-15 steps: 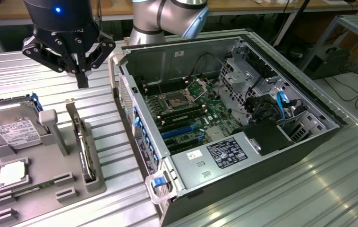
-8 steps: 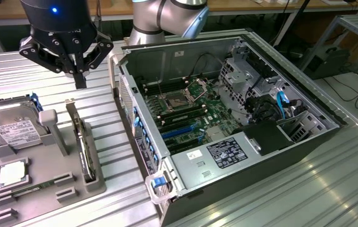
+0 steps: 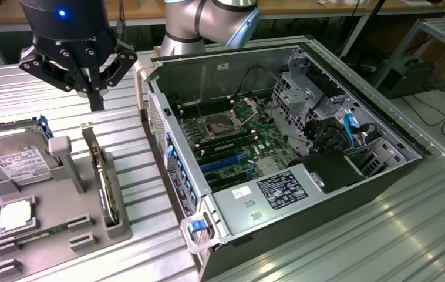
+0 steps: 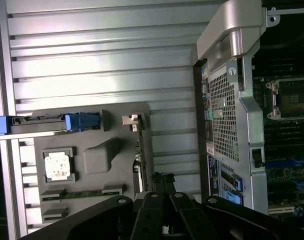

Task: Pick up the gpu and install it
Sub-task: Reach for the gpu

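Note:
The gpu (image 3: pixel 102 179) is a thin black card standing on edge in a slot of the grey holder (image 3: pixel 58 235), its silver bracket end toward the back. In the wrist view the gpu (image 4: pixel 138 155) shows edge-on along the holder's side nearest the case. My gripper (image 3: pixel 95 103) hangs above the ribbed table beside the card, on the case side, clear of it, fingers shut with nothing between them. The wrist view has the gripper (image 4: pixel 162 179) just right of the card's lower end. The open computer case (image 3: pixel 285 147) lies on its side to the exterior view's right, motherboard exposed.
On the holder also sit a silver hard drive (image 3: pixel 15 158) with blue rails, a square CPU chip (image 3: pixel 16 215) and a memory stick (image 3: pixel 42 233). A grey post (image 3: pixel 60 155) rises beside the card. The case's rear wall (image 4: pixel 227 115) stands close to the holder.

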`<state>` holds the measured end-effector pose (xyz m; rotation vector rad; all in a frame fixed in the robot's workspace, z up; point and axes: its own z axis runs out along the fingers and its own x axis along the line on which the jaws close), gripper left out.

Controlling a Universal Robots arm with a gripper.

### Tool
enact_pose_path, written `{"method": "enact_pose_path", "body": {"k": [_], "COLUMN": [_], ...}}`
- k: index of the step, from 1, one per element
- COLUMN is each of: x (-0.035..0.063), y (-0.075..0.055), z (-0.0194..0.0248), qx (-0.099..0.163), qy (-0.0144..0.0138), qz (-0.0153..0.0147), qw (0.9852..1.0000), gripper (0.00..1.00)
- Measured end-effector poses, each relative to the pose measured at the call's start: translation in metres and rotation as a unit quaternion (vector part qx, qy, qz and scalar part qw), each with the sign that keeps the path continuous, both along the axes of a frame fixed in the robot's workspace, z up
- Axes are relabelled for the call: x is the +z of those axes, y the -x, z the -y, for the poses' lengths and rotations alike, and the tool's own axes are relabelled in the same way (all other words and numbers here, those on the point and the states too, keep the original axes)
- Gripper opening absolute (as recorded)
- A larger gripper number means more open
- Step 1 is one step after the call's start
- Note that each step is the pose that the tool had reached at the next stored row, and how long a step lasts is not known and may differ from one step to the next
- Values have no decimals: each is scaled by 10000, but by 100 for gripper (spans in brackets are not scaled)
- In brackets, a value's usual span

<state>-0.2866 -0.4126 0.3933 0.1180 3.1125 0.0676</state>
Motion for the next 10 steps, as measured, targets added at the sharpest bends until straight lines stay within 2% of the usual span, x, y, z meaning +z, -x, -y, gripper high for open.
{"method": "enact_pose_path", "body": {"k": [10], "x": [0], "y": [76], "z": [12], "qx": [0], "qy": [0], "qz": [0], "qw": [10000], "gripper": [11]}}
